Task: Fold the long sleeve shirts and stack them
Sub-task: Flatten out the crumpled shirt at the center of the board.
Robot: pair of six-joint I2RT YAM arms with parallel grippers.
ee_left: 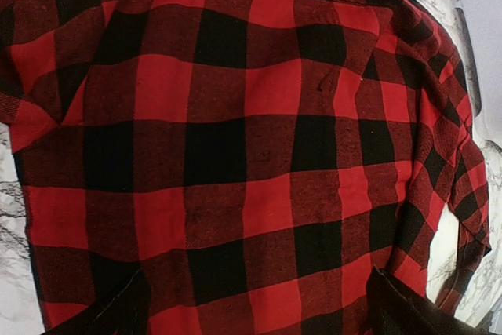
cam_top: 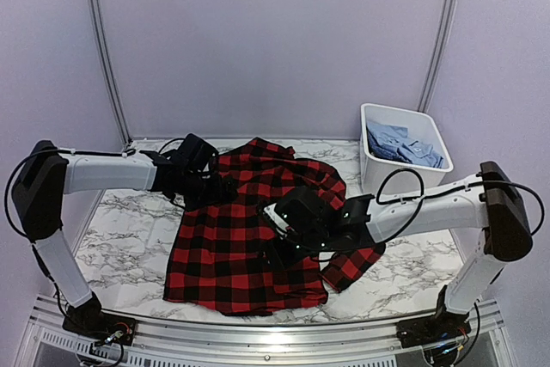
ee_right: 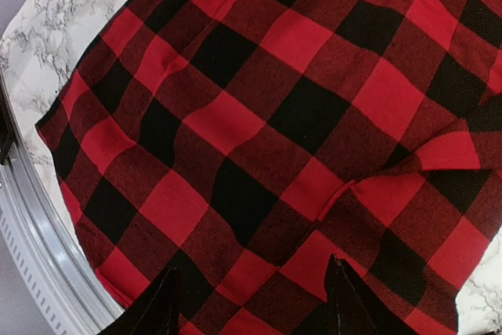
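Observation:
A red-and-black check long sleeve shirt (cam_top: pixel 232 247) lies spread flat on the marble table (cam_top: pixel 120 238). My left gripper (cam_top: pixel 215 188) hovers over the shirt's upper left part. In the left wrist view the shirt (ee_left: pixel 235 131) fills the frame and the left gripper (ee_left: pixel 259 313) is open, its dark fingertips (ee_left: pixel 400 310) wide apart with nothing between them. My right gripper (cam_top: pixel 288 242) is over the shirt's middle right. In the right wrist view the right gripper (ee_right: pixel 251 307) stands open just above the cloth (ee_right: pixel 259 115), holding nothing. More light blue shirts (cam_top: pixel 404 148) lie in a tub.
A white plastic tub (cam_top: pixel 371 169) stands at the back right of the table. One sleeve (cam_top: pixel 352 266) of the check shirt sticks out toward the right. A metal rail (cam_top: pixel 258 333) runs along the near edge, and it also shows as a rail (ee_right: pixel 23 217) in the right wrist view.

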